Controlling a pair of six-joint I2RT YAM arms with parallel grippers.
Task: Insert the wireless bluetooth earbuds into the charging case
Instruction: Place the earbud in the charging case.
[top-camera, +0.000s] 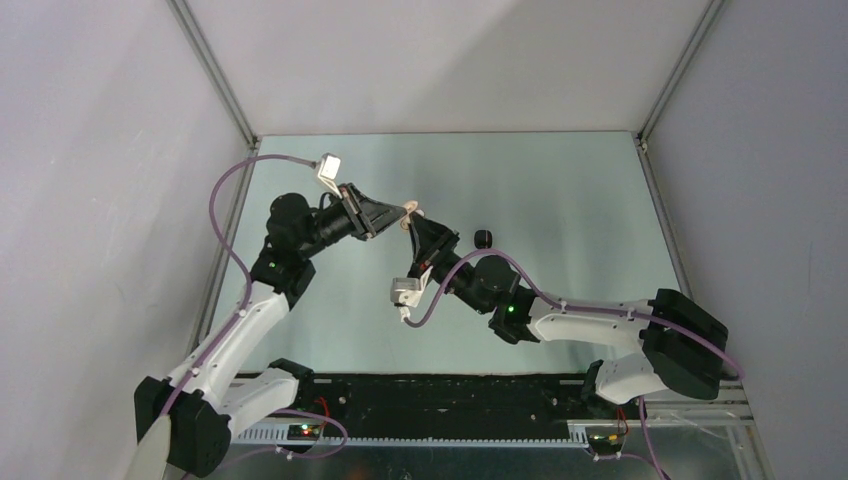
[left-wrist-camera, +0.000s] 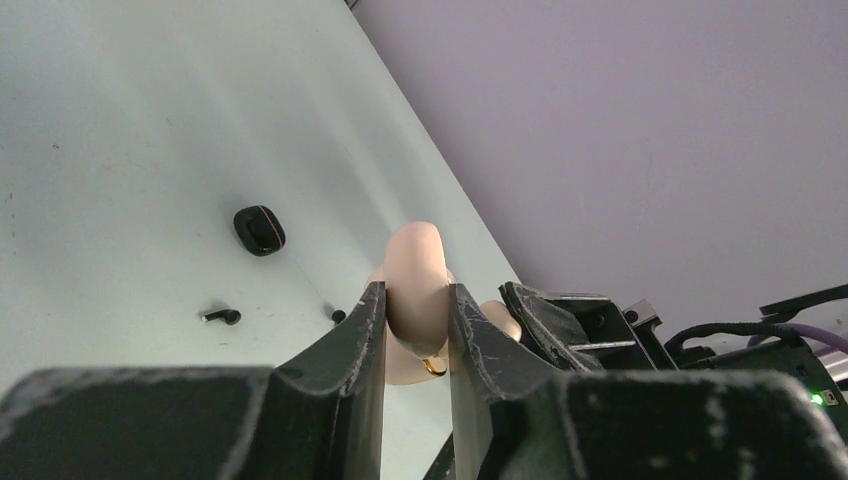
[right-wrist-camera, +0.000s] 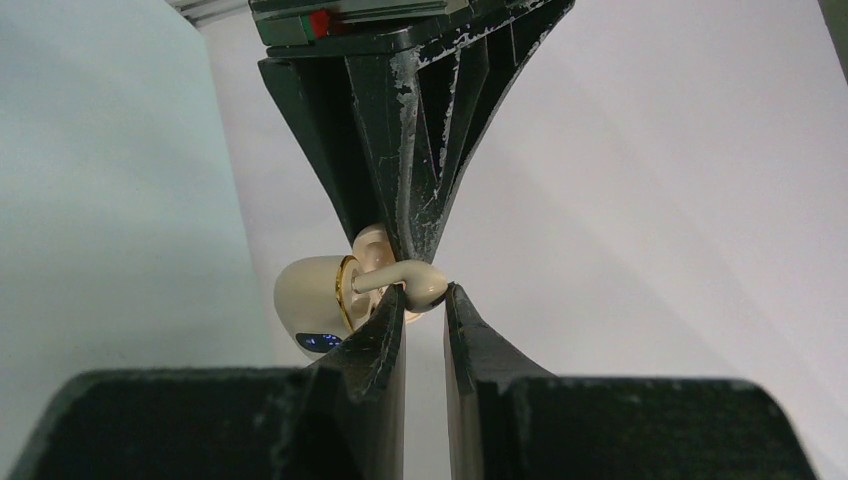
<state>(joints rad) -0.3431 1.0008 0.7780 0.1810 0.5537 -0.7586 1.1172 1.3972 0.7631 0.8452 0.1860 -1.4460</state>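
Observation:
My left gripper (left-wrist-camera: 417, 297) is shut on a beige charging case (left-wrist-camera: 417, 262) with a gold rim, held in the air above the table's middle (top-camera: 411, 209). In the right wrist view the case (right-wrist-camera: 308, 297) shows a blue lit panel. My right gripper (right-wrist-camera: 427, 291) is shut on a beige earbud (right-wrist-camera: 420, 282). The earbud's head sits between the fingertips and its stem points into the case's gold-rimmed opening. The left fingers (right-wrist-camera: 400, 150) hold the case from the side. Two tiny black earbuds (left-wrist-camera: 220, 316) (left-wrist-camera: 338, 315) lie on the table.
A small black pebble-like case (left-wrist-camera: 259, 230) lies shut on the table, right of the grippers in the top view (top-camera: 484, 238). The two arms meet tip to tip over the pale green table (top-camera: 560, 190). White walls enclose it on three sides.

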